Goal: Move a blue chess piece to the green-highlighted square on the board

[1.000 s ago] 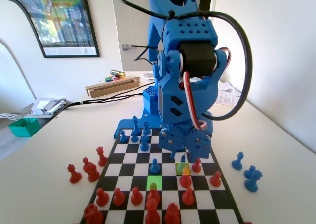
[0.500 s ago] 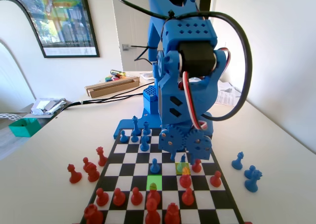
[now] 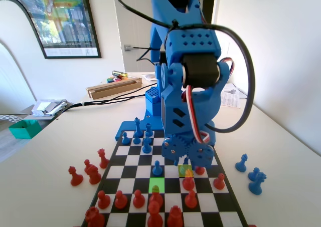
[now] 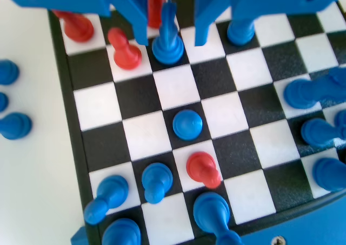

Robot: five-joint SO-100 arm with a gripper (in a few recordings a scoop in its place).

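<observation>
- Gripper (image 4: pixel 170 37) hangs low over the board (image 4: pixel 81 164), jaws spread either side of the blue chess piece (image 4: pixel 167 39), not pinching it.
- That piece stands on a black square beside a red pawn (image 4: pixel 124 50).
- Green-highlighted square (image 3: pixel 156 184) lies nearer the fixed camera, among red pieces.

the robot arm (image 3: pixel 188 76) is all bright blue printed plastic, boxy and faceted. its top housing is dotted with rows of small round holes. a black servo block (image 3: pixel 200 70) sits set into its side at about 3 o'clock. thick black cable (image 3: pixel 246 71) loops wide around it, and thinner red and white wires (image 3: pixel 193 109) curl down the front. lower down are two slanted black slots and a pair of meshing blue gears (image 3: pixel 188 149). the end effector (image 4: pixel 171 39) has two flat blue prongs.
</observation>
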